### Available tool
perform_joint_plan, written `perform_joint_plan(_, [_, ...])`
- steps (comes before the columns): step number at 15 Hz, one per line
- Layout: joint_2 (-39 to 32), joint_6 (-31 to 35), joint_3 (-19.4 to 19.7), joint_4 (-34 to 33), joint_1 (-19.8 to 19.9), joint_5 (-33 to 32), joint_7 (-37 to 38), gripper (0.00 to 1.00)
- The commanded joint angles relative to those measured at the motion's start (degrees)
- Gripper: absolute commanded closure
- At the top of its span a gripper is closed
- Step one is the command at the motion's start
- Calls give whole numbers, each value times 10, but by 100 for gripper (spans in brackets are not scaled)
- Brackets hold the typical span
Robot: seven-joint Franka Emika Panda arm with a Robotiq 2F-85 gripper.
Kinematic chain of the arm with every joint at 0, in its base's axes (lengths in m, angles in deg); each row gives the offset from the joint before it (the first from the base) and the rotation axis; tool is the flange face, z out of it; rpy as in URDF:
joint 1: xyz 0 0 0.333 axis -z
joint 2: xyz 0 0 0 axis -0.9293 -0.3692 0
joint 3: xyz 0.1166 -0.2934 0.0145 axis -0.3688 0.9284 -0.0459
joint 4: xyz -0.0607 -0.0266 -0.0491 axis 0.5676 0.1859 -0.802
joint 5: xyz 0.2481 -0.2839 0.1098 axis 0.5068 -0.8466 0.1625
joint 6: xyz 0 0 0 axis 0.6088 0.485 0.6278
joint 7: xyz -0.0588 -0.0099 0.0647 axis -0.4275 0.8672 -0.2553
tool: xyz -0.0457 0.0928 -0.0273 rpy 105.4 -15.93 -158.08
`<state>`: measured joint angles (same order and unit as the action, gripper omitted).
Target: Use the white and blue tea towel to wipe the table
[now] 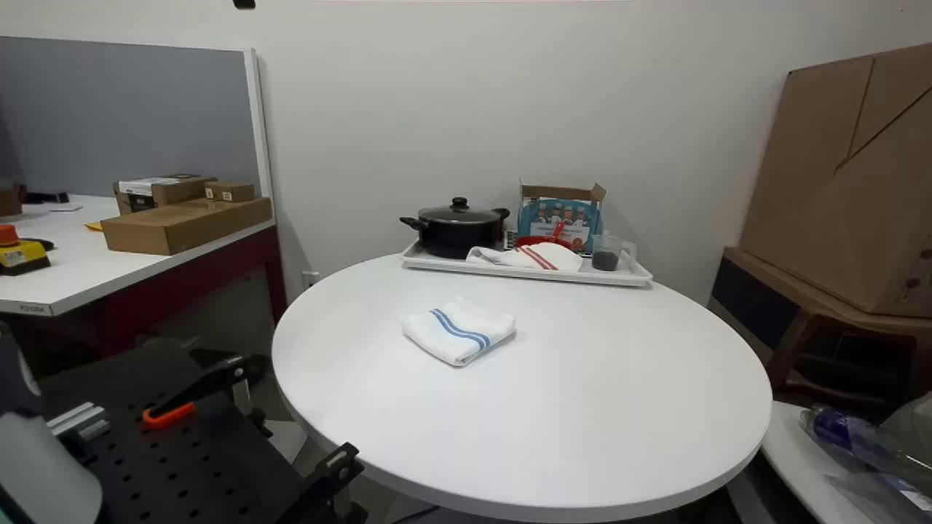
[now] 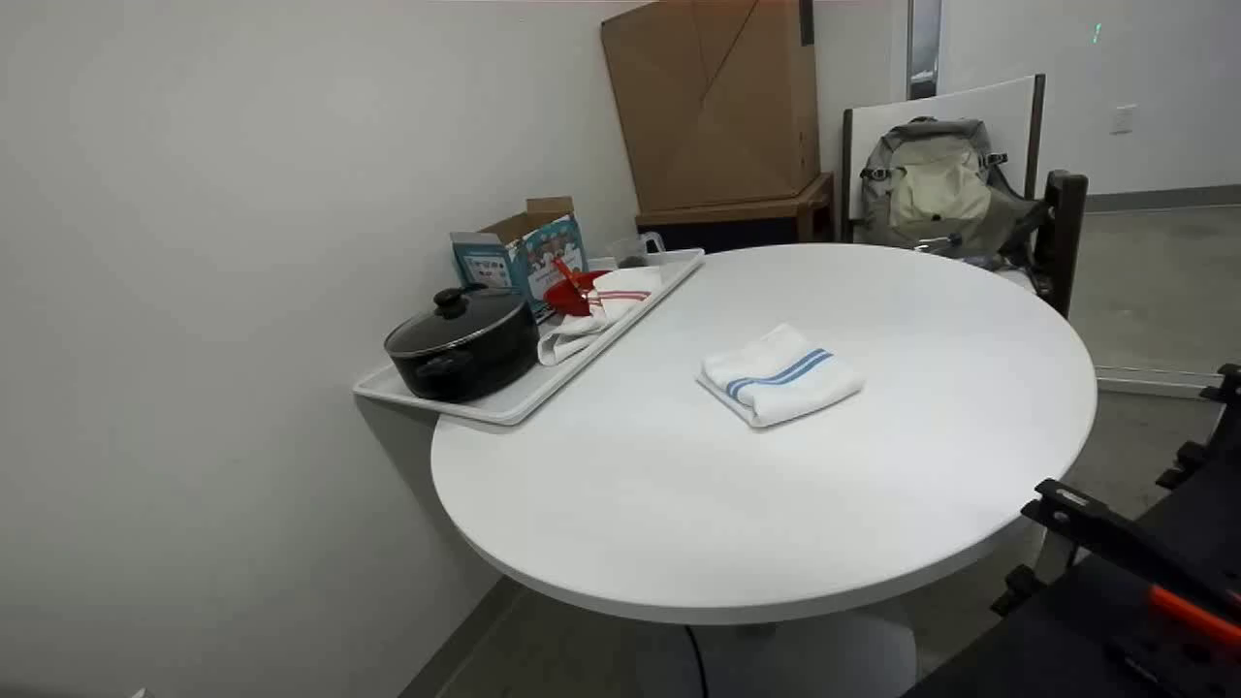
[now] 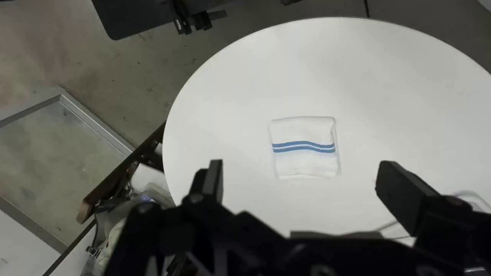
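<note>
The white tea towel with two blue stripes (image 1: 459,331) lies folded into a rough square on the round white table (image 1: 597,407). It also shows in an exterior view (image 2: 780,378) and, seen from above, in the wrist view (image 3: 305,147). My gripper (image 3: 300,163) is open in the wrist view, its two black fingers wide apart with nothing between them. It is high above the table, and the towel lies apart from it below. In an exterior view only a small dark tip shows at the top edge, perhaps part of the gripper. The table also shows in an exterior view (image 2: 679,523).
A white tray (image 1: 437,263) at the table's wall side holds a black lidded pot (image 1: 460,231), a teal box (image 1: 561,218), a red pan, a red-striped white towel (image 1: 535,257) and a clear cup (image 1: 606,255). Black clamps (image 1: 331,466) stand near the table's edge.
</note>
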<state>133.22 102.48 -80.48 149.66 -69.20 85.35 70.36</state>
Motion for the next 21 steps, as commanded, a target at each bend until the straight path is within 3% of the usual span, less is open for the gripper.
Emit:
perform_joint_plan(1, [-6, -1, 10, -1, -15, -9, 9, 0])
perform_joint_plan(3, [-11, 7, 21, 1, -15, -14, -3, 0])
perform_joint_plan(11, [-54, 300, 105, 76, -1, 12, -19, 0])
perform_joint_plan(15, [-125, 405, 160, 105, -2, 32, -71, 0])
perform_joint_plan(21, [-310, 512, 222, 100, -5, 72, -176, 0])
